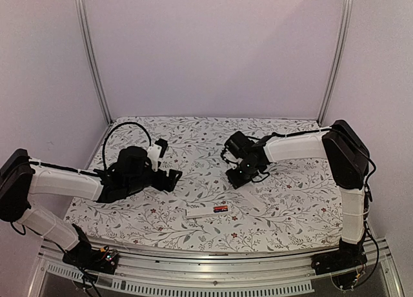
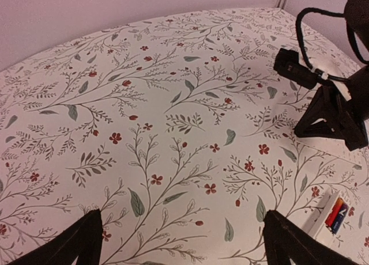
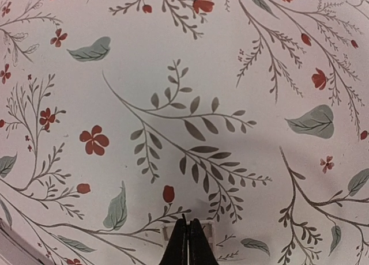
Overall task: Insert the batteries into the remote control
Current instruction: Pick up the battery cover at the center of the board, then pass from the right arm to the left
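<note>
Because the batteries (image 1: 221,208) seem to sit in the remote control (image 1: 204,213), the left end effector (image 2: 181,219) hangs wide and the right end effector (image 3: 188,223) is shut on a thin white piece.

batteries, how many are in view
2. A red-orange battery and a black battery lie side by side at one end of the remote control. More could be hidden inside it.

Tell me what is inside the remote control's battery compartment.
Two batteries lie side by side in the remote control, one red-orange, one dark. They cover the compartment floor, and its contacts are too small to make out.
</note>
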